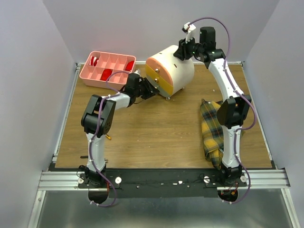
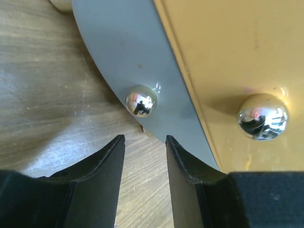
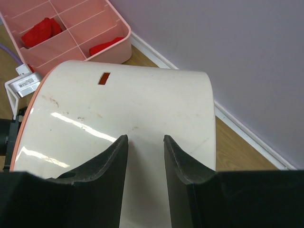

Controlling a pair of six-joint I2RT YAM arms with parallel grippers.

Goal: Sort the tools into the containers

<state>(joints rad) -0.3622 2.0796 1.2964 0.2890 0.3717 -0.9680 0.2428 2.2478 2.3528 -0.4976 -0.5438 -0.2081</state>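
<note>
The pink tray [image 1: 88, 76] sits to the left of the left gripper [image 2: 145, 138] and a little farther back, well apart from it, with red pieces [image 1: 106, 73] in some compartments. The left gripper's jaws stand spread and hold nothing. It faces the front of the cream drawer unit [image 1: 178, 69]. Just ahead of the gap between its fingers [image 2: 107, 175] is a small chrome knob [image 2: 141, 100] on a grey drawer front [image 2: 118, 42], near them but not between them. To the right is the yellow drawer front [image 2: 228, 57] with a larger knob [image 2: 262, 116]. The right gripper [image 3: 145, 138] hangs over the unit's rounded top, jaws spread and empty. I cannot tell whether its fingertips touch the shell. A plaid cloth [image 1: 211, 126] lies on the table [image 1: 142, 137] by the right arm's elbow.
</note>
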